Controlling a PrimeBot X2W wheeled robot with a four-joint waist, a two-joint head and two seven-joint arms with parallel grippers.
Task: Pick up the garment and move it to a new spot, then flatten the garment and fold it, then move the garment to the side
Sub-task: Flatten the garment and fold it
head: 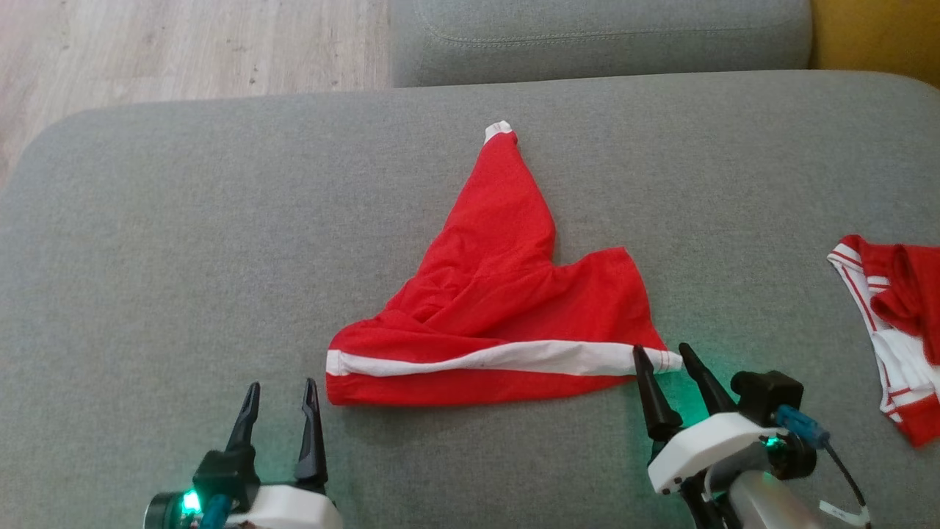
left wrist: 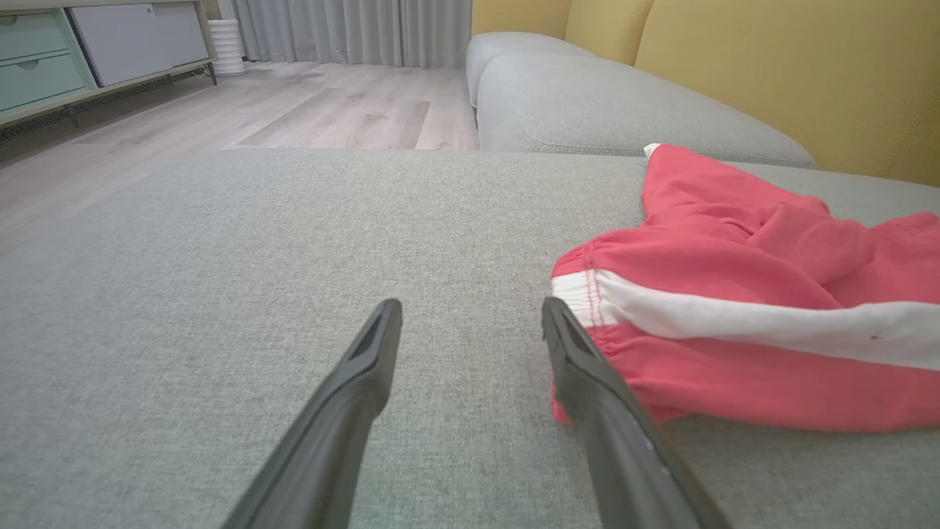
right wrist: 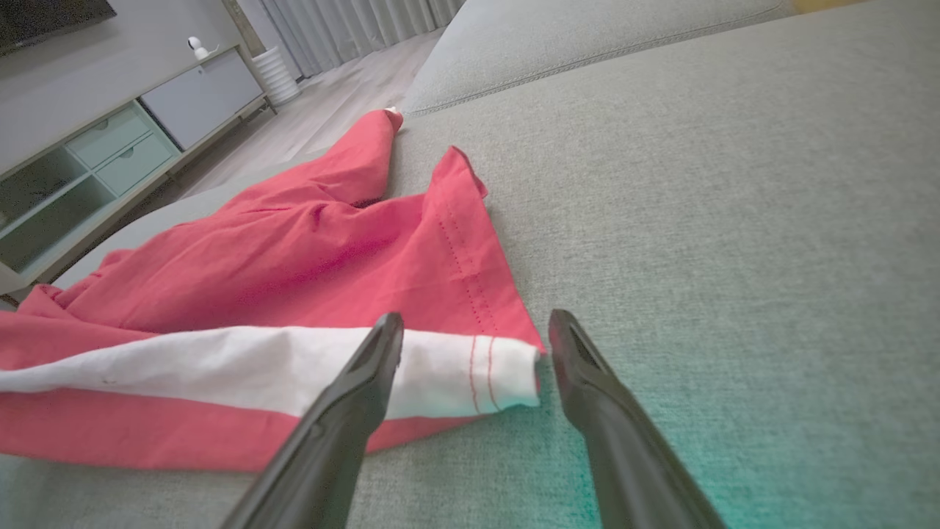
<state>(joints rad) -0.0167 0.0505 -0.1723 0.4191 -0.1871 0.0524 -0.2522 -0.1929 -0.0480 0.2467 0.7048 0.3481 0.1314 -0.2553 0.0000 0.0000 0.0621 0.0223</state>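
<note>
**Both Grippers Open at Garment Corners**

The red garment (head: pixel 499 294) lies crumpled on the grey sofa cushion (head: pixel 183 220). One narrow end points away from the robot, and the white band (head: pixel 499 358) runs along the near side.

- Left gripper (head: pixel 282 384): jaws apart, empty, just beside the garment's near-left corner.
- Right gripper (head: pixel 663 347): jaws apart, one finger either side of the band's right end; contact cannot be confirmed.
- A second red-and-white garment (head: pixel 896 338) lies well apart to the right

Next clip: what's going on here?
A two-armed robot faces a red garment with a white stripe, lying crumpled on a grey cushion. Both grippers are open: the right gripper sits at the stripe's right end, the left gripper just beside its left end. Nothing is held. Another red-and-white garment lies to the right.
</note>
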